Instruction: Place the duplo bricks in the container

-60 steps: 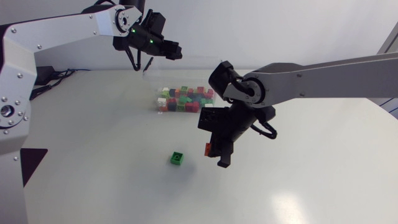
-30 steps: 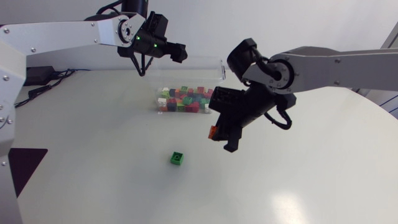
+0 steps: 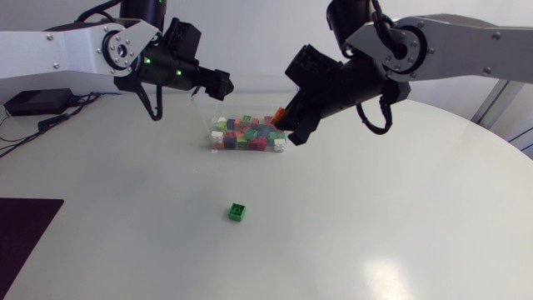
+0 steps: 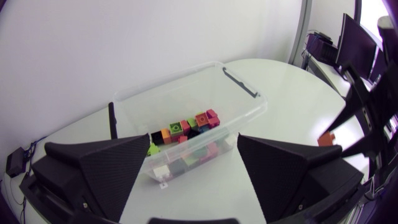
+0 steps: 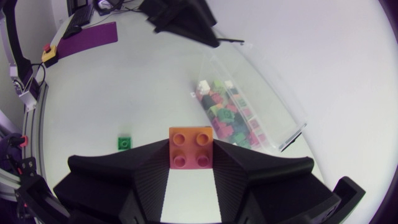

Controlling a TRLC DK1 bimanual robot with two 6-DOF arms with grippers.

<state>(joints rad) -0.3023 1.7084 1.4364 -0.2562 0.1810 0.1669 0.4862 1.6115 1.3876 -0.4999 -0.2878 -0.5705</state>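
Note:
A clear plastic container (image 3: 254,98) holding several coloured duplo bricks (image 3: 246,133) stands at the back middle of the table. My right gripper (image 3: 287,125) hangs at the container's right end, shut on an orange brick (image 3: 281,112); the right wrist view shows that orange brick (image 5: 191,147) pinched between both fingers. One green brick (image 3: 237,212) lies alone on the table in front of the container. My left gripper (image 3: 218,86) hovers at the container's back left. In its own view the left gripper (image 4: 193,186) is open and empty, with the container (image 4: 205,81) ahead of it.
A dark purple mat (image 3: 21,225) lies at the table's left edge. Some way behind my left arm, a black box (image 3: 33,102) with cables sits at the back left. In the left wrist view my right gripper (image 4: 367,118) shows beside the container with the orange brick (image 4: 326,138).
My right arm has risen from near the green brick and carried the orange brick back to the container's right end. My left arm has drawn back leftward and its fingers have opened.

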